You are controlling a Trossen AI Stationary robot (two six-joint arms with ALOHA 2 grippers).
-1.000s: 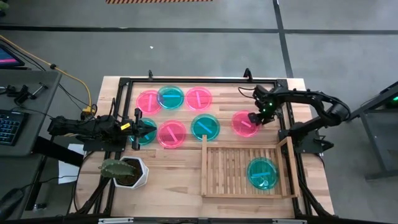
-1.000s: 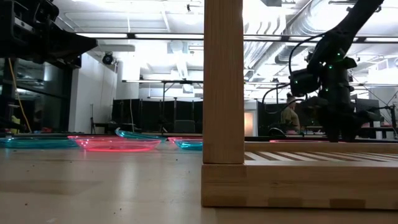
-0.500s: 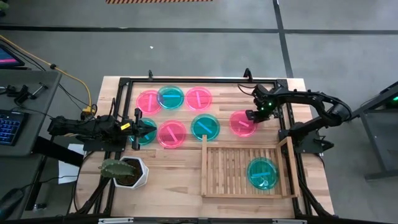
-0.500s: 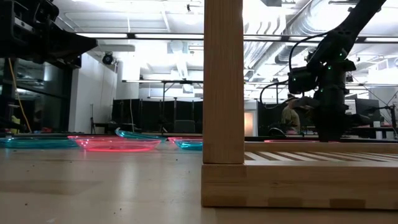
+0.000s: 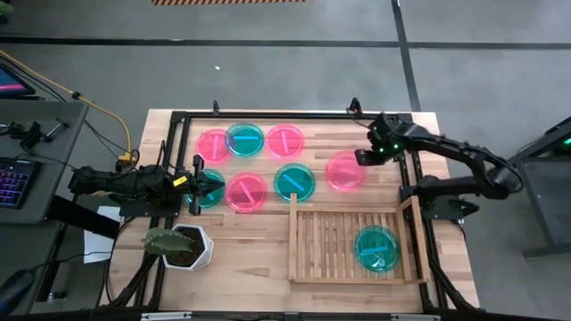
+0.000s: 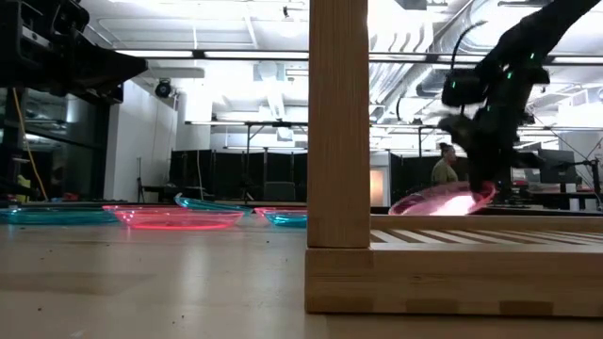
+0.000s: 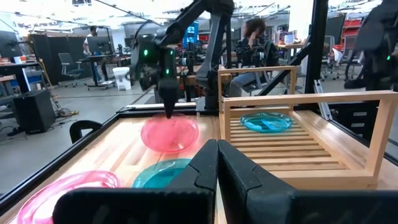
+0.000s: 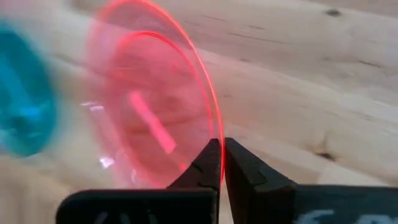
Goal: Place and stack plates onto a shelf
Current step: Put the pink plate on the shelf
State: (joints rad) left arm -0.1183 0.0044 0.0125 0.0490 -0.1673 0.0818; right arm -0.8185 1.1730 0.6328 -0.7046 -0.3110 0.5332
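Pink plate (image 5: 344, 171) translucent, tilted (lighter centre bar), rim pinched by right tool (image 5: 361, 158).

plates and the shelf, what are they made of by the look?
Plates: likely thin translucent plastic, glossy; the pink plate pinched by the right gripper lets light through. Shelf: pale wood slats with a raised rim and visible grain, apparently unpainted.

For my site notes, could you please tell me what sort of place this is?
Probably a robotics lab or workshop: exposed ceiling ducts, a person at a desk, and a keyboard beside the wooden table.
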